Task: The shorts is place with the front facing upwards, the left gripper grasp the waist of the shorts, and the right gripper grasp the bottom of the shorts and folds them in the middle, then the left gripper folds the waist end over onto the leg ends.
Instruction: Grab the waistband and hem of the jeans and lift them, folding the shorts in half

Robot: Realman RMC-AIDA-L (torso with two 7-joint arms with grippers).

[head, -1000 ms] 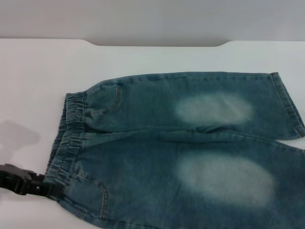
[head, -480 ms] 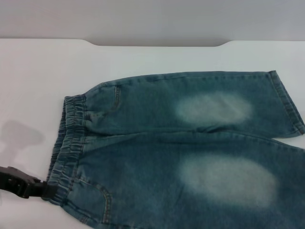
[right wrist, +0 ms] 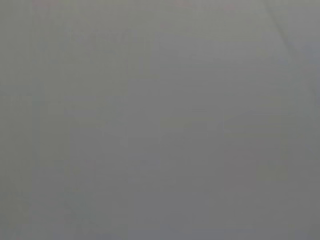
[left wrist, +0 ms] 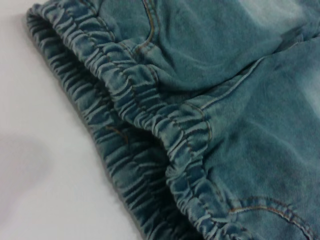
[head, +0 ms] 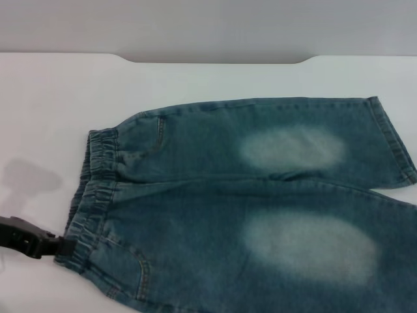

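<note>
Broadly, a white tabletop [head: 58,111] filling the head view, running back to a grey wall with a shallow notch in the far edge. Spread flat across it, a pair of blue denim shorts [head: 260,195], front up, taking most of the right and centre of that view and cut off by the lower and right edges. Two pale, washed-out patches on the legs, one on the far leg, one on the near leg. Leg hems off to the right, the far hem near the right edge. Elastic waistband [head: 94,189] gathered in ridges at the left end of the garment, seen close in the left wrist view [left wrist: 150,115] with a pocket seam in orange stitching beside it and bare tabletop alongside. Left tool [head: 62,246] low at the left edge of the head view, black, its tip touching the near corner of the waistband; cannot tell whether parted or pinched on the cloth, the tips being hidden against the denim. Soft grey shadow on the tabletop just beyond that arm. Nothing lying over the shorts. Right tool nowhere in the head view; right wrist view only a blank grey field.
</note>
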